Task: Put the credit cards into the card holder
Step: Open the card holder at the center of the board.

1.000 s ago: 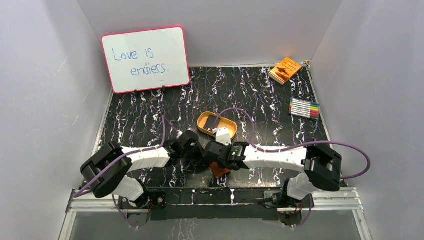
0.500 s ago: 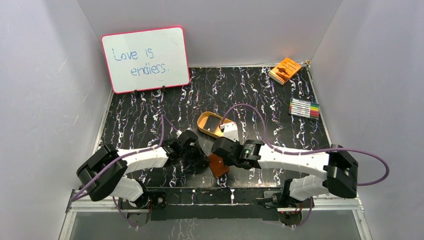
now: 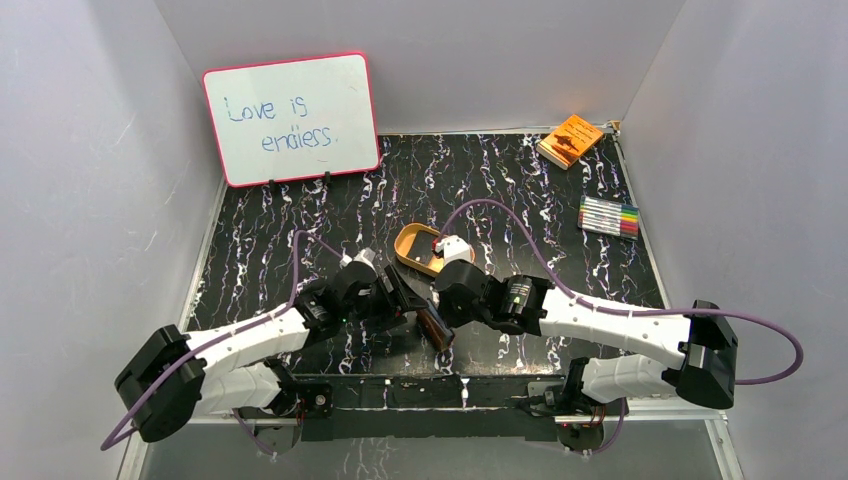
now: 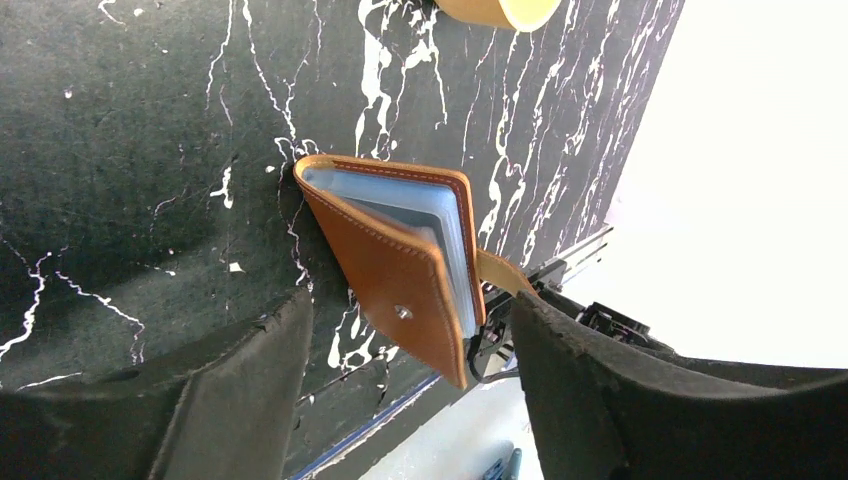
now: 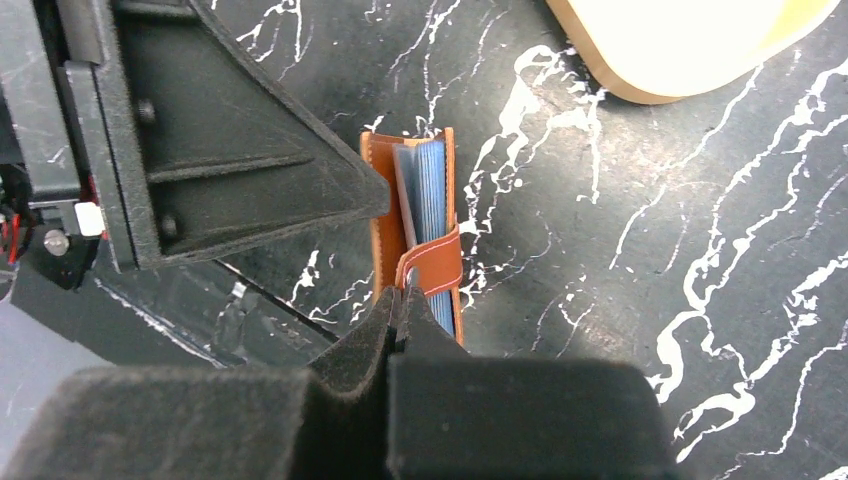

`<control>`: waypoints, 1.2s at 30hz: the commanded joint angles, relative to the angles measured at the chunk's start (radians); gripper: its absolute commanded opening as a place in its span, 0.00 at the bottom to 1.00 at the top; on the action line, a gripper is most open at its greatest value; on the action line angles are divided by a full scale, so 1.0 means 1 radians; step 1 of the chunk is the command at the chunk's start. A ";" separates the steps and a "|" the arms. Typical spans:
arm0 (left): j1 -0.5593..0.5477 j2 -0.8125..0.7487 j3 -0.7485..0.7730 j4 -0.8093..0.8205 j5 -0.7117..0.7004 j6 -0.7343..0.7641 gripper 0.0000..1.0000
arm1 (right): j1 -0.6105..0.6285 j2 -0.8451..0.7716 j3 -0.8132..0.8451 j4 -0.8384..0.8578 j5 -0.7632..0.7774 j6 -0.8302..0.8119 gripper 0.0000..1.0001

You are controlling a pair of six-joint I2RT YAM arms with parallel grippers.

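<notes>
The reddish-brown card holder (image 3: 437, 327) stands on its edge near the table's front edge, between the two arms. In the left wrist view the card holder (image 4: 400, 265) is partly spread, showing pale blue sleeves and a snap button. My left gripper (image 4: 410, 385) is open and straddles it without touching the cover. My right gripper (image 5: 400, 300) is shut on the holder's strap (image 5: 432, 262). From above, the left gripper (image 3: 403, 298) and the right gripper (image 3: 449, 308) meet over the holder. No credit cards show clearly.
A tan oval tray (image 3: 409, 256) lies just behind the grippers; its inside is tan, with a dark flat thing in it. A whiteboard (image 3: 290, 118) stands at the back left, an orange booklet (image 3: 570, 140) at the back right, and a row of markers (image 3: 609, 216) on the right.
My left gripper has opened and let go of the holder. Both arms have shifted, the right elbow swinging further right. The holder has turned from lying flatter to standing on edge.
</notes>
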 commanded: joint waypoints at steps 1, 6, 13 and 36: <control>-0.003 -0.038 -0.034 0.042 -0.001 -0.020 0.72 | 0.000 -0.009 0.021 0.078 -0.044 -0.011 0.00; -0.003 0.000 -0.036 0.056 0.012 -0.019 0.71 | -0.001 -0.019 -0.011 0.118 -0.066 0.030 0.00; -0.002 0.041 -0.034 0.019 0.013 -0.006 0.45 | 0.000 -0.071 -0.064 0.126 -0.038 0.105 0.00; -0.002 0.065 0.027 -0.222 -0.044 0.140 0.00 | -0.001 -0.174 -0.240 -0.168 0.091 0.426 0.00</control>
